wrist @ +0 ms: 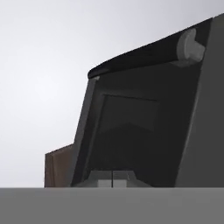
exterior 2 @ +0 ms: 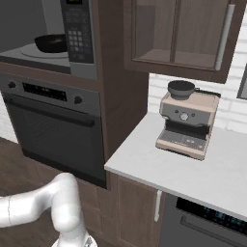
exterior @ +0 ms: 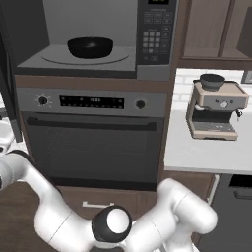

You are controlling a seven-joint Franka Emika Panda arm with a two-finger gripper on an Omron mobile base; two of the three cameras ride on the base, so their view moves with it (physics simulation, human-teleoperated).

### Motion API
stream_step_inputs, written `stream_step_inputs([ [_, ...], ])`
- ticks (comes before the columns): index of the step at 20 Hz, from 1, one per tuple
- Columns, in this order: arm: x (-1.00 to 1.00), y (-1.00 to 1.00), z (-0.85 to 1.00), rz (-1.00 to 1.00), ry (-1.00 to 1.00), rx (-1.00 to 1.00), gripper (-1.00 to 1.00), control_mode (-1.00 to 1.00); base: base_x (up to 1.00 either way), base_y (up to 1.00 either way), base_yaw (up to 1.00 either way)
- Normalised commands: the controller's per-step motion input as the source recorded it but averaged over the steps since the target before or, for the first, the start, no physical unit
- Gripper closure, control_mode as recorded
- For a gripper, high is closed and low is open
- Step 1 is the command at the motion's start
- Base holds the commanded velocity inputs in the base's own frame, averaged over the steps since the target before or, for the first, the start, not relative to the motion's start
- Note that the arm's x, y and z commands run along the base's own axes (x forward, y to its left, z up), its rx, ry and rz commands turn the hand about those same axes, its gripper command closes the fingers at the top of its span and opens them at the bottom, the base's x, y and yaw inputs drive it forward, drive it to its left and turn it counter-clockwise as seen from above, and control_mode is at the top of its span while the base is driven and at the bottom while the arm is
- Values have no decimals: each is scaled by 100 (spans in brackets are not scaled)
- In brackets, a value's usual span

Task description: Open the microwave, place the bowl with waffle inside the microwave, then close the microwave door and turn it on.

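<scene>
Brown wood frames the microwave (exterior: 88, 39), whose cavity is seen open above the oven (exterior: 93, 138); the bowl with waffle (exterior: 90, 47) is set on the round glass turntable (exterior: 54, 56) inside, left of the black keypad panel (exterior: 156, 32); the microwave door (exterior: 9, 74) is swung out at the left edge. The gripper (wrist: 112, 178) is seen with its fingertips pressed together, holding nothing, close before a dark panel. The coffee machine (exterior 2: 187, 118) stands on the white counter (exterior 2: 193, 173), well apart.
</scene>
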Motion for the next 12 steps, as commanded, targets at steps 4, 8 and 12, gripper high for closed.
stream_step_inputs([
  [4, -33, -97, 55, 0, -8, 46, 100, -100, 0, 0, 0],
  [8, -41, -100, 69, 0, -9, 52, 100, -100, 0, 0, 0],
  [12, -39, -100, 76, 1, -4, 58, 100, -100, 0, 0, 0],
])
